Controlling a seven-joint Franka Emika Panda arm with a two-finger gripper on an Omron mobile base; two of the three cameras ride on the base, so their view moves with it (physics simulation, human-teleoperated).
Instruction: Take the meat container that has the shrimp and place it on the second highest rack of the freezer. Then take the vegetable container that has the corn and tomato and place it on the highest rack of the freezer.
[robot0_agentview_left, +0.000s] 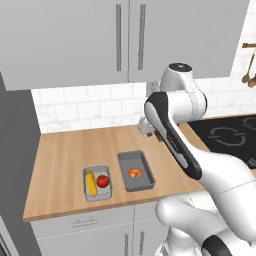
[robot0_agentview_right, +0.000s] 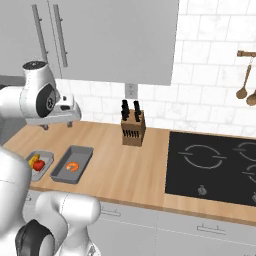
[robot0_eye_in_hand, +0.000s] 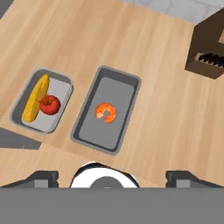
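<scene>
On the pale wooden counter, smooth with a fine straight grain, two shallow rectangular trays lie side by side near the front edge, close but apart. The meat container is the darker and larger, a matte dark grey tray with a raised rim and rounded corners, and the shrimp, a small curled orange piece, lies near the middle of its flat floor. To its left sits the vegetable container, lighter grey and smaller with a softer rounded rim; in it the corn, a long yellow cob with a bumpy surface, lies along the tray's left side, and the tomato, a glossy red ball with a dark stem spot, touches the cob on its right. Farther back and to the right stands a brown wooden knife block with dark handles, and beyond it a flat black glass cooktop is set into the counter. Plain grey cabinet doors with long slim handles hang above a white tiled wall. The white arm rises from the base, bends at a dark elbow and reaches forward, its wrist high over the counter behind the trays. The gripper points down at the counter well above the two trays, its fingertips set wide apart at the near edge of the hand view, with nothing between them.
</scene>
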